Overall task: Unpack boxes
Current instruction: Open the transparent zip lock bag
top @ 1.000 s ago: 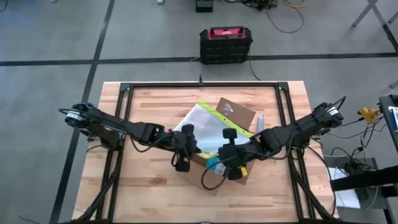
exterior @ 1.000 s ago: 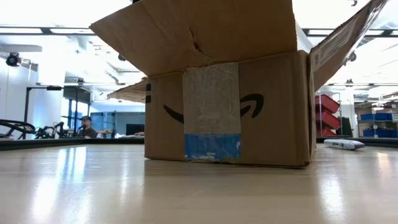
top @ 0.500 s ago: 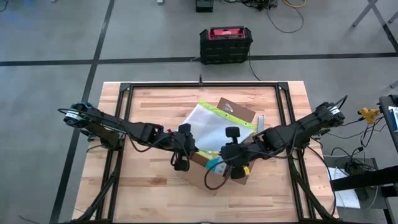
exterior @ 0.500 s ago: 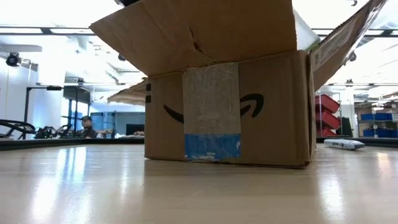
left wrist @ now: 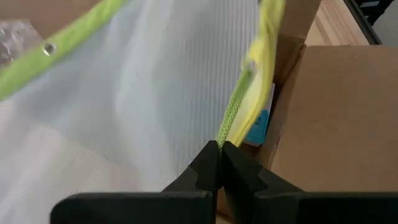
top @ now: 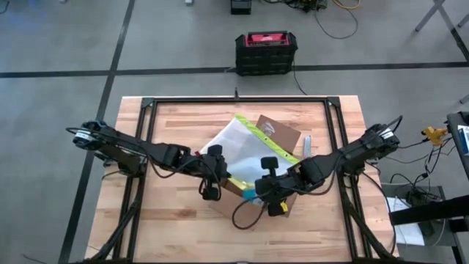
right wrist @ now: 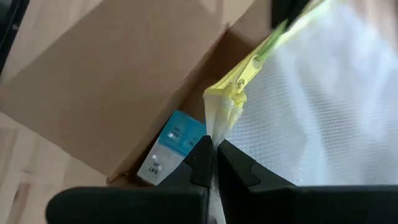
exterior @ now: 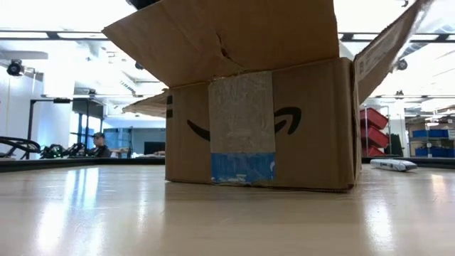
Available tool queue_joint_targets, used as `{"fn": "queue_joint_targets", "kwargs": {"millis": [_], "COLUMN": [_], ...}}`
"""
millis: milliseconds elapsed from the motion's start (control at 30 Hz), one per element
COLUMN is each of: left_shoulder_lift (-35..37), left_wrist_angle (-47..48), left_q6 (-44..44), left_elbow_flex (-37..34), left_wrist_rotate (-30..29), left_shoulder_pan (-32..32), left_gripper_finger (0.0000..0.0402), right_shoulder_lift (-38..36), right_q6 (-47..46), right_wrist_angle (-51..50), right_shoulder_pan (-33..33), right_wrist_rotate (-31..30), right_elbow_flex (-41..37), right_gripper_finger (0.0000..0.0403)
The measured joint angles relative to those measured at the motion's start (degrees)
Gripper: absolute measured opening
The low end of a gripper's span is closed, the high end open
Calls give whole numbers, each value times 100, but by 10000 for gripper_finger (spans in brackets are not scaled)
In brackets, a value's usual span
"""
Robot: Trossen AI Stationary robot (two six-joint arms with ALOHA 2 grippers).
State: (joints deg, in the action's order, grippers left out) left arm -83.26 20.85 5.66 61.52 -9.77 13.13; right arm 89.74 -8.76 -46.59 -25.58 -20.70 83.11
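Note:
The brown cardboard box (top: pixel 253 205) (exterior: pixel 259 121) stands open near the table's middle, flaps spread. A clear plastic pouch (top: pixel 245 150) with a yellow-green edge lies slanting over its opening and far flap. My left gripper (top: pixel 229 178) (left wrist: pixel 221 155) comes from the left and is shut on the pouch's edge. My right gripper (top: pixel 255 189) (right wrist: pixel 211 149) comes from the right and is shut on the pouch's yellow corner. A small blue and white pack (right wrist: pixel 171 146) (left wrist: pixel 258 124) lies inside the box under the pouch. My left gripper pinches the pouch's yellow-green edge (left wrist: pixel 225 134) between its two shut fingers, slanting down from the table's left. The edge runs up and away from the fingertips, above the box's inside. My right gripper pinches the pouch's bunched yellow corner (right wrist: pixel 219 121) between its two shut fingers, slanting down from the table's right. The corner stands above the box's inside, and the clear sheet spreads away beyond it.
A grey flat object (top: pixel 307 145) (exterior: pixel 393 165) lies on the table right of the box. A black and red case (top: pixel 265 53) sits on the floor beyond the far edge. Bare wood shows at the table's left and near sides.

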Motion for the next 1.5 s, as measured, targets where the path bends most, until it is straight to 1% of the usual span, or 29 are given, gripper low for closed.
{"fn": "queue_joint_targets", "kwargs": {"millis": [67, 133, 233, 267, 433, 533, 600, 667, 733, 833, 900, 967, 1067, 1167, 1267, 1333, 1433, 1467, 1500], "left_shoulder_lift": [2, 13, -1, -9, 74, 120, 171, 175, 173, 223, 268, 302, 379, 393, 428, 455, 455, 455, 455], "left_wrist_angle": [-102, -167, 161, 63, -443, -736, -885, -877, -1004, -1109, -1113, -1070, -1027, -1033, -1024, -1011, -971, -942, -906], "left_q6": [166, 312, 441, 454, 445, 380, 339, 293, 271, 253, 235, 234, 233, 233, 233, 233, 233, 233, 234], "left_elbow_flex": [-149, -311, -554, -563, -545, -536, -478, -438, -416, -334, -326, -326, -326, -326, -326, -326, -346, -348, -350], "left_wrist_rotate": [17, 16, -25, -31, -102, -97, -97, -88, -80, -76, -74, -71, -63, -62, -17, -17, -17, -17, -19], "left_shoulder_pan": [2, 2, -2, -2, 0, -2, -1, -1, 0, 0, 0, 0, 0, 0, 13, 17, 17, 17, 17], "left_gripper_finger": [0, 0, 0, 0, 0, 0, 0, 0, 0, 0, 0, 0, 0, 0, 0, 0, 0, 0, 0], "right_shoulder_lift": [-157, -276, -399, -409, -187, -4, 194, 402, 586, 812, 975, 1108, 1297, 1495, 1618, 1623, 1594, 1590, 1578], "right_q6": [0, -24, -31, -32, -123, -269, -278, -77, 233, 554, 776, 1033, 1405, 1609, 1617, 1620, 1596, 1615, 1603], "right_wrist_angle": [59, 69, -11, -11, 10, 110, 125, 259, 491, 827, 1020, 1294, 1724, 1930, 1931, 1989, 2120, 2156, 2212], "right_shoulder_pan": [-72, -113, -165, -169, -136, -105, -104, -99, -94, -94, -94, -92, -83, -37, -6, 0, 14, 16, 19], "right_wrist_rotate": [-203, -252, -139, -8, 56, 278, 330, 287, -44, -829, -1049, -1089, -1262, -1496, -2118, -2298, -2183, -2098, -2068], "right_elbow_flex": [0, -2, -1, 2, -4, -3, -4, -4, -7, -7, -7, -7, -7, -7, -7, -9, -8, -7, -7], "right_gripper_finger": [0, 0, 0, 0, 0, 7, 26, 55, 89, 139, 165, 181, 189, 180, 148, 111, 31, 16, 11]}}
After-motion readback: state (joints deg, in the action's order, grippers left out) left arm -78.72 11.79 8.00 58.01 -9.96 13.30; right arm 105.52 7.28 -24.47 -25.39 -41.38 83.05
